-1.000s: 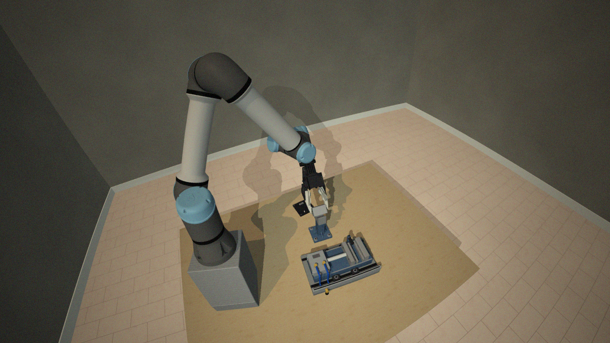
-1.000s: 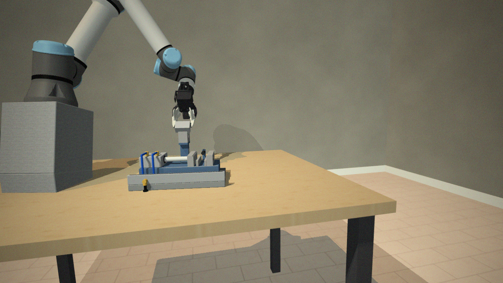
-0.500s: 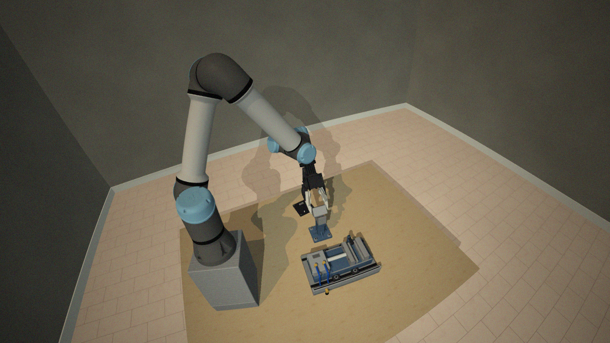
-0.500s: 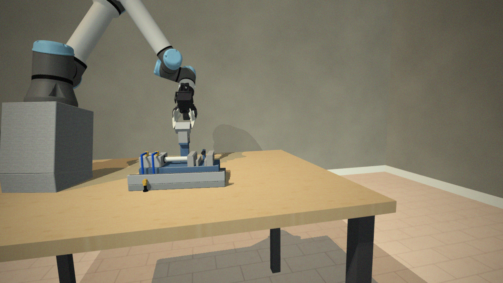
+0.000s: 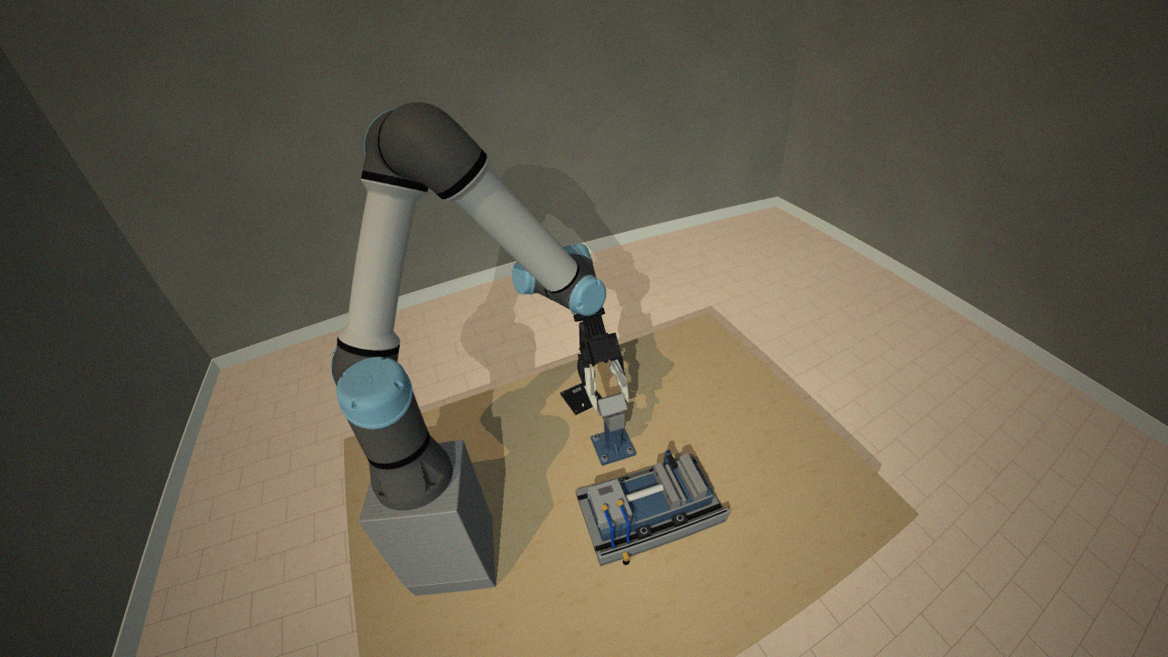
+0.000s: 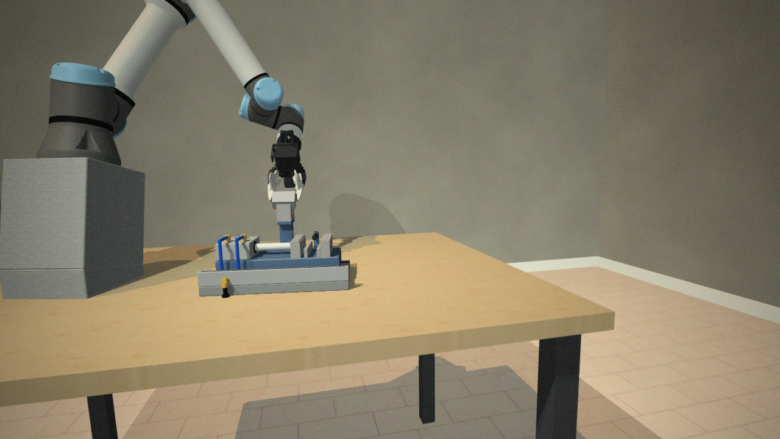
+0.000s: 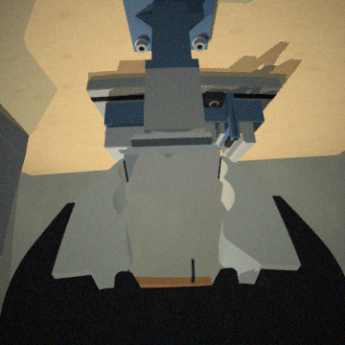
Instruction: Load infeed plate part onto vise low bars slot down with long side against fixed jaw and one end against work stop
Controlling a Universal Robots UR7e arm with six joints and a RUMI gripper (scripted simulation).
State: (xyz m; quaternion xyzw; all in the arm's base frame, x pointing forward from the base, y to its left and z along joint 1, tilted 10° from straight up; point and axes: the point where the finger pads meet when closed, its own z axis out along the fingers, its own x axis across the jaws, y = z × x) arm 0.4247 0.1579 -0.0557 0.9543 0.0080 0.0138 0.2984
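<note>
My gripper points down and is shut on the grey part. It holds the part right over the V-block, a grey head on a blue post. I cannot tell whether the part touches the head. The slot is hidden from me. The dark infeed plate lies bare just left of the gripper. The open vise stands in front of the V-block, its white cylinder rod on the left.
The arm's grey pedestal stands at the table's left. Two blue hoses rise at the vise's cylinder end. A yellow knob sticks out of the vise's front rail.
</note>
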